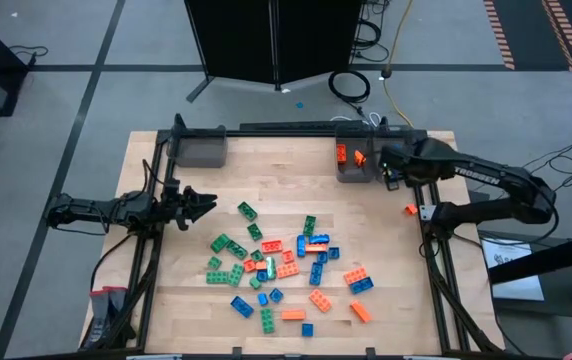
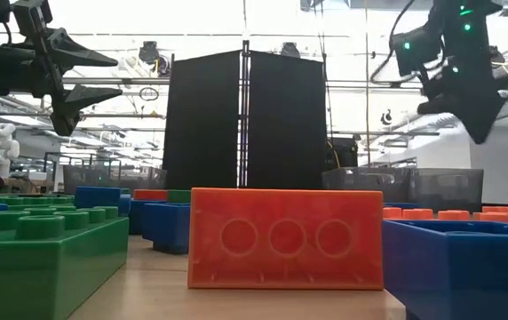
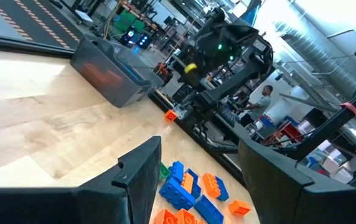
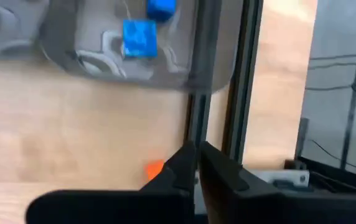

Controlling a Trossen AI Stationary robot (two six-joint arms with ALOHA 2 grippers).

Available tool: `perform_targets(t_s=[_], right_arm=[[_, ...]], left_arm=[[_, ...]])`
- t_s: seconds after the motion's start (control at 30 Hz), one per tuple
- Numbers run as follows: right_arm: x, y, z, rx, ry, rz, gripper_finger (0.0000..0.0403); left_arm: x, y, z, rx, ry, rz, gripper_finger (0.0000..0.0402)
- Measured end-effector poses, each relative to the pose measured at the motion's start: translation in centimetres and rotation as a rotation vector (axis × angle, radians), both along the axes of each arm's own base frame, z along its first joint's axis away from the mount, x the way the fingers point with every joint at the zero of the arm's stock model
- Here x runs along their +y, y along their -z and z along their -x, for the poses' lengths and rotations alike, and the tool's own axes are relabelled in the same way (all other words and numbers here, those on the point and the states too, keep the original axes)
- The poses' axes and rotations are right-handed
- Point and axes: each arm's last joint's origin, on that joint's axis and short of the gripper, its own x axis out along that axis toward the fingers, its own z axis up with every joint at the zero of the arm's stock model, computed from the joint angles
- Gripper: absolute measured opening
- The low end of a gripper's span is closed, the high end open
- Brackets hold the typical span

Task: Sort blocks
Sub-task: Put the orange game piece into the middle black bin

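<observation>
Several green, orange and blue blocks (image 1: 286,268) lie scattered on the wooden table's middle and near part. My left gripper (image 1: 206,203) hovers level at the table's left side, open, its fingers (image 3: 144,168) with nothing between them. My right gripper (image 1: 388,178) hangs beside the right-hand grey bin (image 1: 354,162), pointing steeply down, shut (image 4: 196,158) on nothing. That bin holds orange blocks (image 1: 346,153). A single orange block (image 1: 409,209) lies on the table by the right rail, below and near my right gripper.
A second grey bin (image 1: 199,150) stands at the far left. Black frame rails (image 1: 436,260) run along the table's edges, one close beside my right gripper (image 4: 243,81). Bare wood lies between the bins and the pile. A black panel (image 2: 245,120) stands behind the table.
</observation>
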Motion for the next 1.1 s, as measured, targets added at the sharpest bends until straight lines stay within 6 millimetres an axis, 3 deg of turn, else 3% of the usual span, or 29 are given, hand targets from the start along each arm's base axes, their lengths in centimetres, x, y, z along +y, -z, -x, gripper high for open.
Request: perform_targets(t_s=[0.17, 0.27, 0.6, 0.77, 1.1], right_arm=[[1.4, 3.0, 0.6, 0.051, -0.002, -0.128, 0.0002], [1.3, 3.1, 0.0, 0.005, -0.020, -0.102, 0.0001], [1.4, 4.1, -0.8, 0.083, -0.051, -0.158, 0.0000], [1.2, 5.1, -1.5, 0.162, -0.106, -0.210, 0.0000], [0.8, 7.8, -2.9, 0.314, -0.049, -0.289, 0.0000]], left_arm=[[0.0, 0.0, 0.0, -0.001, 0.000, 0.005, 0.0215], [0.0, 0.0, 0.0, -0.001, 0.000, 0.005, 0.0215], [0.0, 0.0, 0.0, 0.000, 0.000, 0.006, 0.0215], [0.0, 0.0, 0.0, 0.000, 0.000, 0.006, 0.0215], [0.0, 0.0, 0.0, 0.001, 0.001, 0.008, 0.0215]])
